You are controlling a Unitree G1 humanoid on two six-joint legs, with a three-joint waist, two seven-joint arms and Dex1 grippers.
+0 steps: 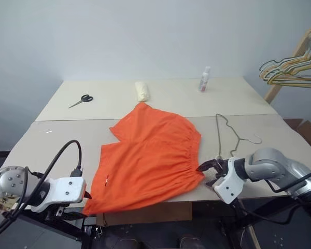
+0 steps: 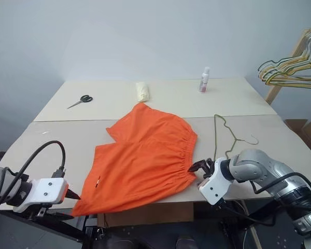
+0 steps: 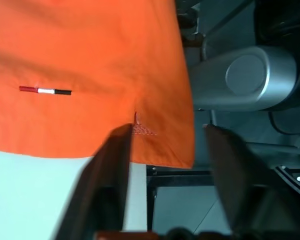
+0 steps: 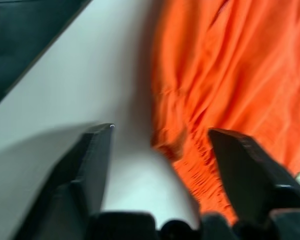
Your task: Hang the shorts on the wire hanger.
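The orange shorts (image 1: 150, 155) lie spread flat on the table (image 1: 57, 140), waistband toward the right and a leg hem hanging over the front edge. Just right of the waistband, the thin olive wire hanger (image 1: 219, 129) lies flat on the table. My left gripper (image 1: 87, 195) is open at the near-left hem corner, and that corner (image 3: 160, 145) shows just beyond its parted fingers (image 3: 115, 160). My right gripper (image 1: 207, 168) is open beside the waistband's near end. The gathered waistband (image 4: 190, 165) sits between its spread fingers (image 4: 97, 150), not clamped.
Scissors (image 1: 82, 99), a rolled pale yellow cloth (image 1: 141, 91) and a small white bottle (image 1: 204, 79) sit on the far half of the table. A bunch of pale hangers (image 1: 293, 67) hangs on a wooden rack at the far right.
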